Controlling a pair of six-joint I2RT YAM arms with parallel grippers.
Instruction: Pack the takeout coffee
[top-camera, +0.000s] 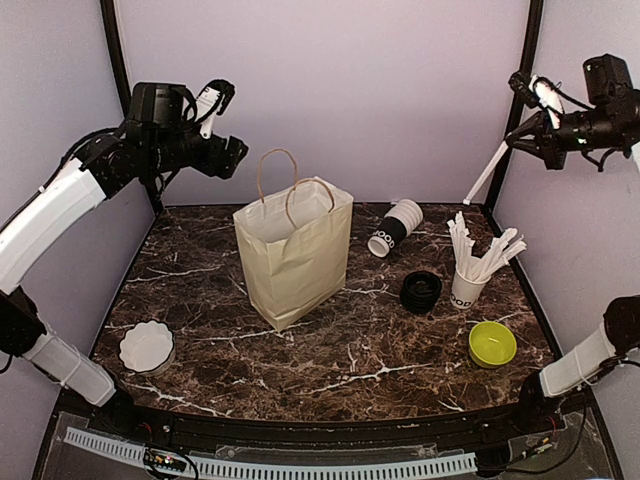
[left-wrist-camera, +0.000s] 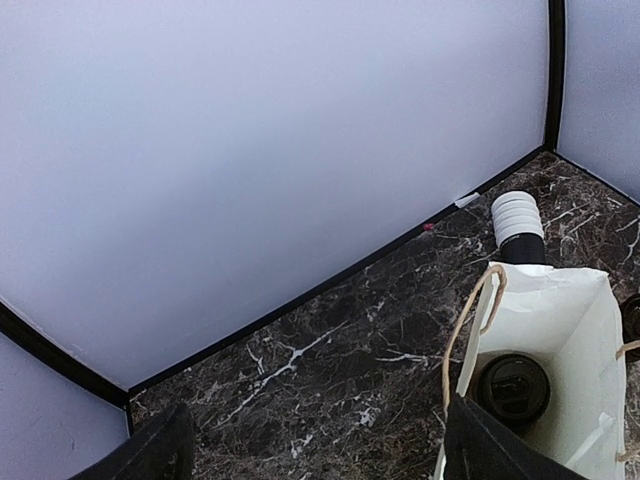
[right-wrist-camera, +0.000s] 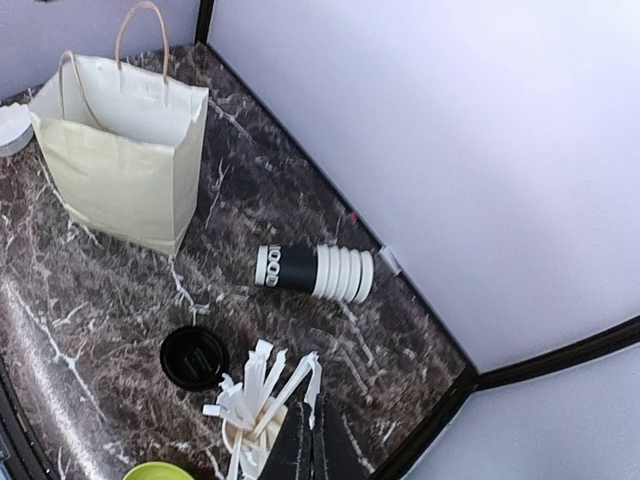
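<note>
A tan paper bag (top-camera: 292, 250) stands open mid-table. In the left wrist view a black-lidded takeout coffee cup (left-wrist-camera: 512, 388) sits at the bottom of the bag (left-wrist-camera: 560, 330). A nested stack of unlidded white-and-black cups (top-camera: 395, 228) lies on its side to the right of the bag. Beside it is a stack of black lids (top-camera: 421, 291). My left gripper (top-camera: 228, 125) hangs open and empty, high at the back left. My right gripper (top-camera: 522, 138) is raised at the back right, shut on a white stick (top-camera: 488, 172) that slants down from it; the fingers (right-wrist-camera: 301, 440) are pressed together.
A cup full of white sticks (top-camera: 468, 280) stands right of the lids, with a green bowl (top-camera: 492, 343) in front of it. A white fluted bowl (top-camera: 147, 346) sits at the front left. Pale walls enclose the dark marble table (top-camera: 330, 360).
</note>
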